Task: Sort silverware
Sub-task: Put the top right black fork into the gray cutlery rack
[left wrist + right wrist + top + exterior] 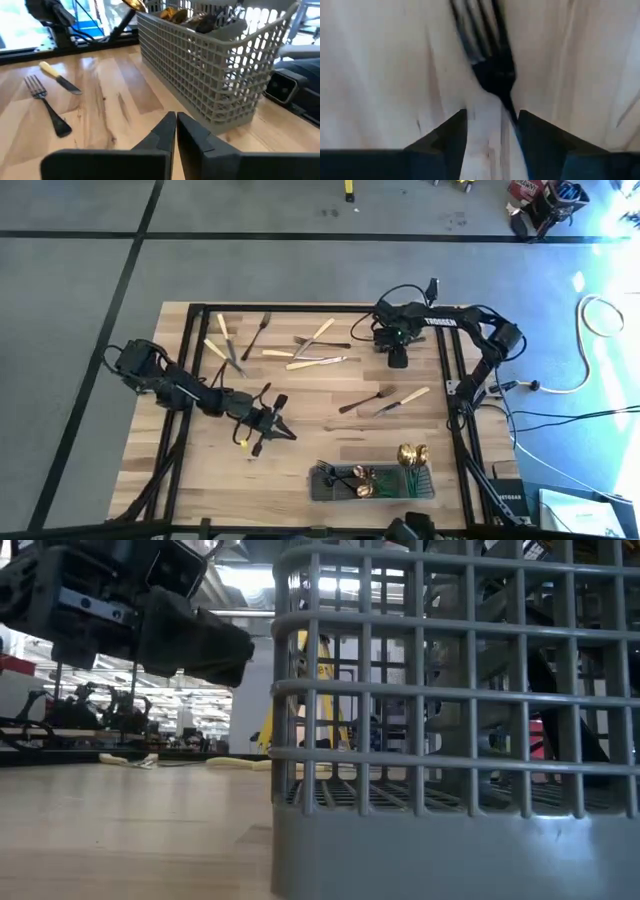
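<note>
The silverware lies scattered on the wooden table: one group at the far middle (310, 355), another at the far left (228, 342), and a dark fork (47, 105) with a cream-handled knife (60, 77) at the centre right. More pieces stand in the grey mesh caddy (375, 482) at the near edge. My left gripper (176, 125) is shut on nothing, low over the table's middle, facing the caddy (210, 65). My right gripper (492, 125) is open at the far right (397, 360), its fingers on either side of a dark fork (492, 75). My right gripper comes down from above with the fork's neck (509, 107) between its two open fingers, which lie along the fork. The neck lies close against one finger (535, 135). Whether that finger touches it, I cannot tell.
A black frame (300, 308) runs along the table's far edge and sides. Bare wood lies between my left gripper and the caddy (450, 740). Cables and equipment sit off the table's right side.
</note>
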Tool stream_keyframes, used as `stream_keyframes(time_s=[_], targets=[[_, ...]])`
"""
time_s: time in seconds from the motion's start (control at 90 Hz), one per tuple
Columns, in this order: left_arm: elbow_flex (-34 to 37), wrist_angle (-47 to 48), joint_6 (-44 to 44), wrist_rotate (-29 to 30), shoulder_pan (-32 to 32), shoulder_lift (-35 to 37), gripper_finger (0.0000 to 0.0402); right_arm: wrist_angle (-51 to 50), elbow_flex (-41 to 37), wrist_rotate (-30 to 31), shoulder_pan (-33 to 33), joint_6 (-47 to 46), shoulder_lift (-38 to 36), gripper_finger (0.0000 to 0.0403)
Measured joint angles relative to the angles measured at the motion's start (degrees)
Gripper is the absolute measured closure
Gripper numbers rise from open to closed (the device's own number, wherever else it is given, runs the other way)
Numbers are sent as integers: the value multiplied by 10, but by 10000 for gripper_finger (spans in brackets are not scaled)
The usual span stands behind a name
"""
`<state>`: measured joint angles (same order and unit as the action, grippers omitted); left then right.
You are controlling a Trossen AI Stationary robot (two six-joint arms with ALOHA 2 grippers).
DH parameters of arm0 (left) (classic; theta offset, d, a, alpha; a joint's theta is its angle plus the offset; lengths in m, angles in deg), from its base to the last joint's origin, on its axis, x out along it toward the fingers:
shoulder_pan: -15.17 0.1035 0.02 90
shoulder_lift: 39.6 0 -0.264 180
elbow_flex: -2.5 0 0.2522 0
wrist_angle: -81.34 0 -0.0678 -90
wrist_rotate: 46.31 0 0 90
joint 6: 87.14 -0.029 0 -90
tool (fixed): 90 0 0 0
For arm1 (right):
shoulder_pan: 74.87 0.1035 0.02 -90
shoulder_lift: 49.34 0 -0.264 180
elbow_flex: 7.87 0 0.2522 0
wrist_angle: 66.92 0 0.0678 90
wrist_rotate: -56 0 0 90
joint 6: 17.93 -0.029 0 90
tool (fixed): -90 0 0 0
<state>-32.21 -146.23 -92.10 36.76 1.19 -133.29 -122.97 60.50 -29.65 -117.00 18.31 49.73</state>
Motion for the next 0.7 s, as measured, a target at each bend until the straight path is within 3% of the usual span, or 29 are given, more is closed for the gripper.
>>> stream_keyframes(time_s=[0.267, 0.611, 0.7], targets=[[0, 5, -11, -14, 10, 0, 402, 4, 0, -1, 0, 1, 1, 281], [0, 8, -10, -18, 5, 0, 402, -11, 0, 0, 2, -10, 2, 390], [0, 8, -10, -19, 1, 0, 402, -13, 0, -4, 2, -18, 2, 398]])
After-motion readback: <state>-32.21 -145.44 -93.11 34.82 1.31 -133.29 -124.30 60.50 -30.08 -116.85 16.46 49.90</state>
